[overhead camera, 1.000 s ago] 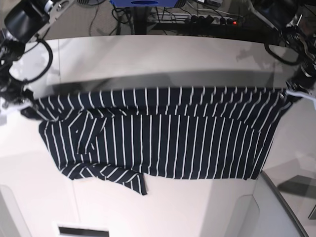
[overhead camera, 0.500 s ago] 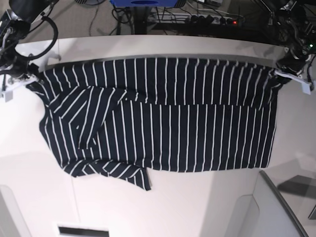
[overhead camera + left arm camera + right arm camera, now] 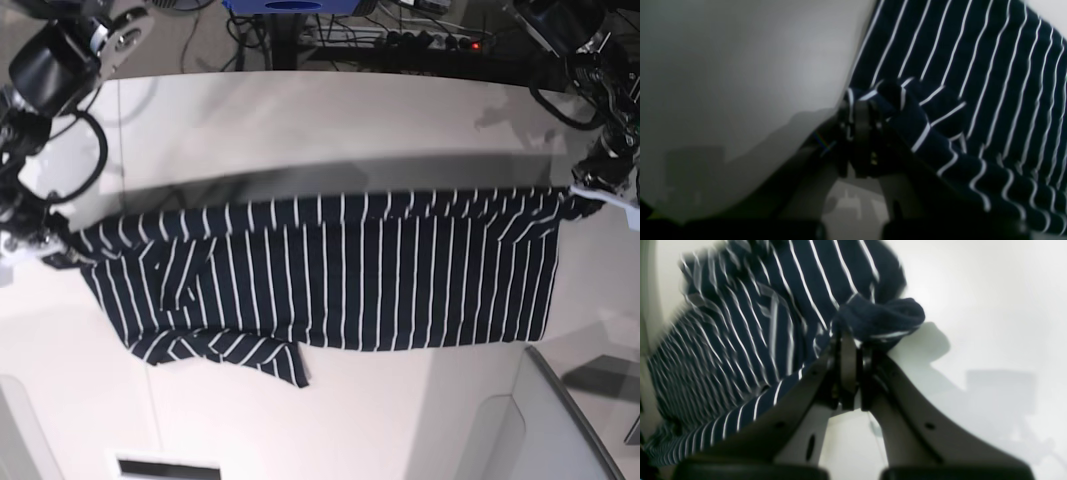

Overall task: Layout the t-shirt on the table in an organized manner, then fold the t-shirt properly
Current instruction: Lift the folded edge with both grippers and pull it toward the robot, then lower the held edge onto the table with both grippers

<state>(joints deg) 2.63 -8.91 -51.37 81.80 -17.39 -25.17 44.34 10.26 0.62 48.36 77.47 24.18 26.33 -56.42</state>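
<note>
Jaws on both grippers — left gripper (image 3: pixel 860 110) and right gripper (image 3: pixel 850 340) — are pinching the t-shirt (image 3: pixel 340 270) corners; we reckon it's light, floppy stuff — grab edges, not the middle.

Base view is taken from above, angled down over the table (image 3: pixel 330 110), whole t-shirt (image 3: pixel 330 275) covered. Each wrist view is shot close along its own closed fingers: left gripper (image 3: pixel 860 133), right gripper (image 3: pixel 850 350). Pinched shirt corners are shared with base.
</note>
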